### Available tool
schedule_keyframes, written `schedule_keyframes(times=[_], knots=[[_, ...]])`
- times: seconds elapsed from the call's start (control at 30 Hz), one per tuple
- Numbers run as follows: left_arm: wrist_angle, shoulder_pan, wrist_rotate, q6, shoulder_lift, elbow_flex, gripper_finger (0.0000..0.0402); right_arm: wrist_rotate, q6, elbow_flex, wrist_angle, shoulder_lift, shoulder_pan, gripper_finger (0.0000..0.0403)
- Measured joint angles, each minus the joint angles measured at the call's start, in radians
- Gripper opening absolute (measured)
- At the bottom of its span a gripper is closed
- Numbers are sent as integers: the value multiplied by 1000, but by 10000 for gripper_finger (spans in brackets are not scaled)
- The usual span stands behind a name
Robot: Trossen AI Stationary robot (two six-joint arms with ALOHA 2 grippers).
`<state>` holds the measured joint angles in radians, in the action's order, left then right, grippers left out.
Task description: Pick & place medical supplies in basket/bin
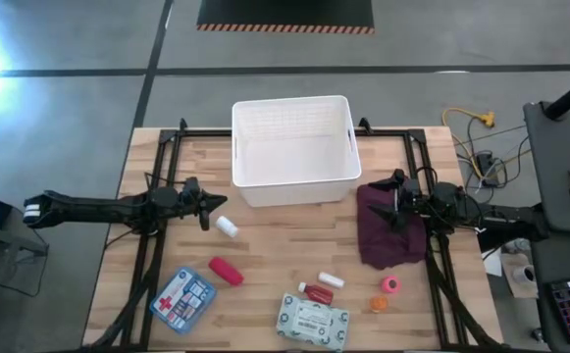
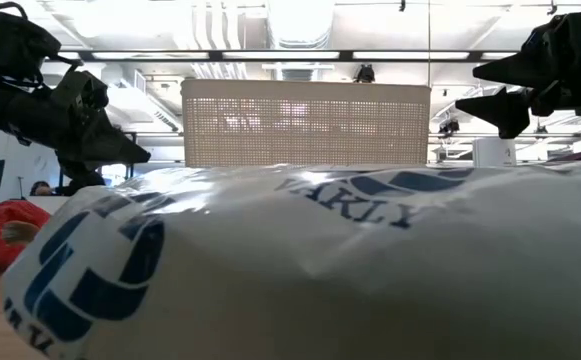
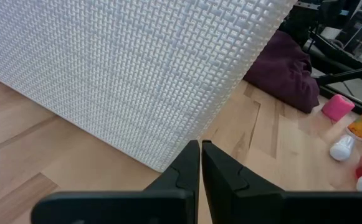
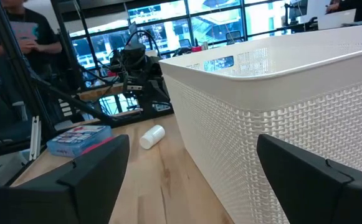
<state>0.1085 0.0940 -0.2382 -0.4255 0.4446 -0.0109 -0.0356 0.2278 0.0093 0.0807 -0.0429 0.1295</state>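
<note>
Beside large white lattice plastic bin (image 1: 292, 152): left gripper (image 1: 209, 208) pinched closed, empty; right gripper (image 1: 394, 201) spread wide, empty, held well above maroon cloth (image 1: 392, 227).

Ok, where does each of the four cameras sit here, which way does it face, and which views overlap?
High view: overhead, looking straight down on the white bin, both arms and the supplies.
Low view: table height, a wipes pack filling the foreground, bin behind, both arms above.
Left wrist view: behind the left gripper, fingers shut, facing the bin wall.
Right wrist view: behind the right gripper, fingers open, along the bin's side.
Shared: the white bottle shows in the high and right wrist views.
</note>
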Motion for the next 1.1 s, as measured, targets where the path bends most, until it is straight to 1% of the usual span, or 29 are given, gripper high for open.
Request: schedule_keyframes(times=[0.27, 0.67, 0.93, 1.1], knots=[[0, 0, 0, 0, 0, 0, 0, 0, 0, 0, 0, 0, 0, 350], [0, 0, 0, 0, 0, 0, 0, 0, 0, 0, 0, 0, 0, 340], [0, 0, 0, 0, 0, 0, 0, 0, 0, 0, 0, 0, 0, 349], [0, 0, 0, 0, 0, 0, 0, 0, 0, 0, 0, 0, 0, 346]])
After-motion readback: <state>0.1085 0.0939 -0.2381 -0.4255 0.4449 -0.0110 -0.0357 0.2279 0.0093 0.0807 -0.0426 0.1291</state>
